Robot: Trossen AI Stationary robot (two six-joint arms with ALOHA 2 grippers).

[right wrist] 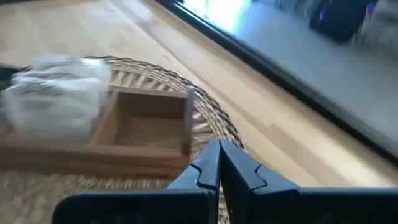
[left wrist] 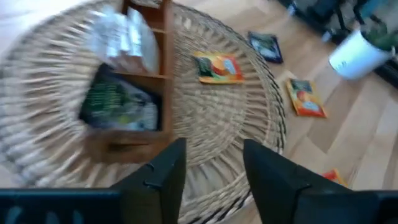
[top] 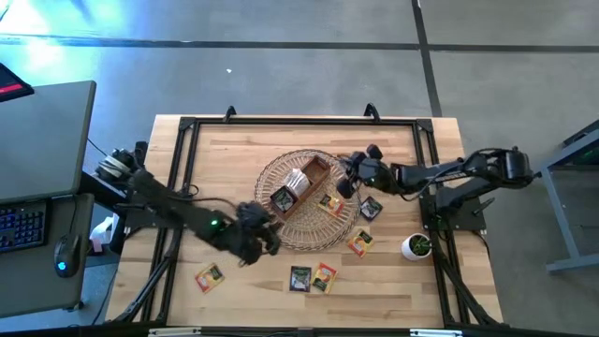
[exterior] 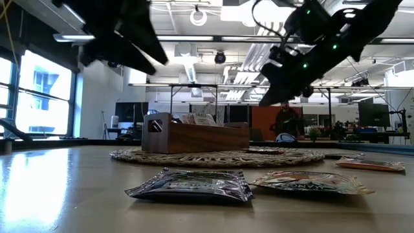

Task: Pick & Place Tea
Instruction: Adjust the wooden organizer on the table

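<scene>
Left gripper [left wrist: 211, 163] hovers over the wicker mat's [top: 348, 223] near edge, jaws apart, empty. Right gripper [right wrist: 219, 163] hangs by the tray [top: 301, 190], jaws closed on nothing. Tea [top: 299, 279] lies scattered on the surface [top: 393, 281], some in the tray.

The tray [top: 301, 190] blocks the basket [top: 281, 234] centre, with both arms hanging beside it. Sachets [top: 311, 278] and a white pot [top: 416, 247] clutter the near right; the counter [top: 215, 159] far left lies open.

Brown wooden tray [top: 301, 187], tan woven wicker mat [top: 342, 225], orange sachet [top: 360, 243], black sachet [top: 299, 278]
</scene>
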